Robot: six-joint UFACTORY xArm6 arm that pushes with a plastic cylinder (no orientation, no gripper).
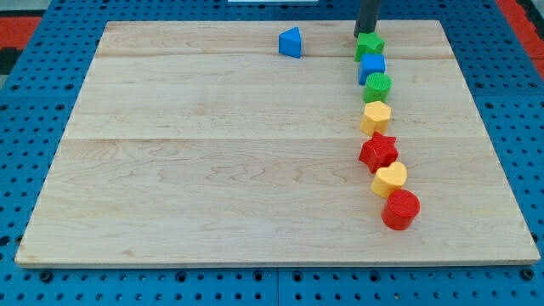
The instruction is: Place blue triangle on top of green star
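Observation:
The blue triangle (291,42) lies near the view's top, left of centre-right. The green star (369,45) lies about ninety pixels to its right, at the head of a column of blocks. My tip (358,36) comes down from the view's top edge and ends just above and left of the green star, touching or nearly touching it. The tip is well to the right of the blue triangle.
Below the green star runs a column of blocks: a blue cube (371,66), a green cylinder (377,86), a yellow hexagon (376,116), a red star (378,152), a yellow heart (389,179) and a red cylinder (400,209). The wooden board (212,170) sits on blue pegboard.

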